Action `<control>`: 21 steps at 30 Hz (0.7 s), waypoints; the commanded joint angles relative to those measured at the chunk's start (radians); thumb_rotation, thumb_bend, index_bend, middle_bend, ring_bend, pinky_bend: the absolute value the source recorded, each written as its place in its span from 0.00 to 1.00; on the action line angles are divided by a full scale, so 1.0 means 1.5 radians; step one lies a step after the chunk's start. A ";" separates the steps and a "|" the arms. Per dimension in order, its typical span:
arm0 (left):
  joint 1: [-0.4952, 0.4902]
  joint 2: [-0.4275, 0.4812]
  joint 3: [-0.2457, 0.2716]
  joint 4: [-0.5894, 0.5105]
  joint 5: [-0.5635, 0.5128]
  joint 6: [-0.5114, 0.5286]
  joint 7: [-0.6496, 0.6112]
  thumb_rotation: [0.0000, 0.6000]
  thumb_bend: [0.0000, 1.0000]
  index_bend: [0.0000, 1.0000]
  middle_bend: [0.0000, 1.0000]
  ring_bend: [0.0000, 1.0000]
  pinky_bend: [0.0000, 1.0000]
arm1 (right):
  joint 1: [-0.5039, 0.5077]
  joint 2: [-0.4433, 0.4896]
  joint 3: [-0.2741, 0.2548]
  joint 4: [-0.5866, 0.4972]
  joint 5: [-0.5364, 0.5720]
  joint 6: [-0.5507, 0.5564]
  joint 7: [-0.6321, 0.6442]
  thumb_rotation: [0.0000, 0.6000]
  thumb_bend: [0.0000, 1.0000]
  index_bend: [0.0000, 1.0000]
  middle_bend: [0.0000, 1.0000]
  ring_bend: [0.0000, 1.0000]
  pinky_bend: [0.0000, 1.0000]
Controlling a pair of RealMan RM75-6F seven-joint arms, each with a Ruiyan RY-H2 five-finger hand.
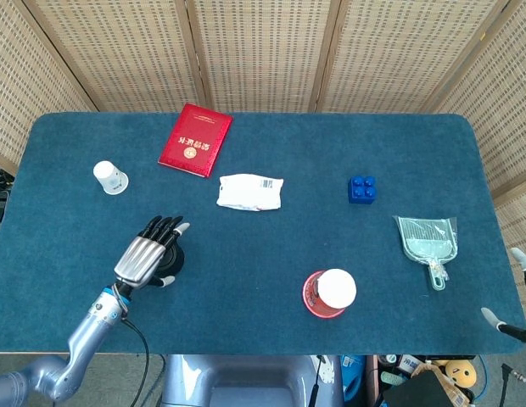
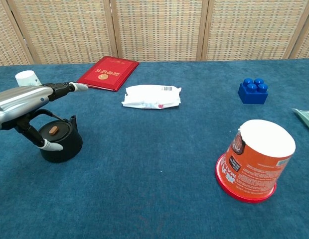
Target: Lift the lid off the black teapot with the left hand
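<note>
Black round teapot (image 2: 59,140) with a flat lid (image 2: 54,132) and a small orange knob (image 2: 53,130) sits on the left front part of the blue felt worktop (image 1: 263,254). The lid is still seated on the pot. Directly above it hovers the robot's silver and black left hand (image 2: 30,102), palm down, fingers (image 2: 70,87) stretched forward and apart, thumb reaching down beside the pot's front; it holds nothing. From the head camera this hand (image 1: 149,254) covers most of the teapot. Behind the hand stands a white paper cup (image 1: 110,177), upside down. Further back lies a red booklet (image 1: 195,140), and beside it a white plastic packet (image 1: 250,192). To the right are a blue toy brick (image 1: 361,188), an upturned orange instant-noodle cup (image 2: 255,160) and a pale green dustpan (image 1: 427,240). Only fingertips of the right hand (image 1: 511,297) show at the worktop's right edge, spread apart and empty.
</note>
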 commanded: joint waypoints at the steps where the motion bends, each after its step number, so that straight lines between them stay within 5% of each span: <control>1: -0.006 -0.019 0.000 0.028 -0.011 -0.005 -0.015 1.00 0.11 0.00 0.00 0.00 0.00 | 0.001 -0.001 -0.001 -0.001 0.000 -0.002 -0.004 1.00 0.00 0.00 0.00 0.00 0.00; 21: -0.017 -0.014 -0.009 0.123 -0.078 -0.038 -0.066 1.00 0.11 0.00 0.00 0.00 0.00 | 0.006 -0.005 0.002 0.001 0.012 -0.015 -0.012 1.00 0.00 0.00 0.00 0.00 0.00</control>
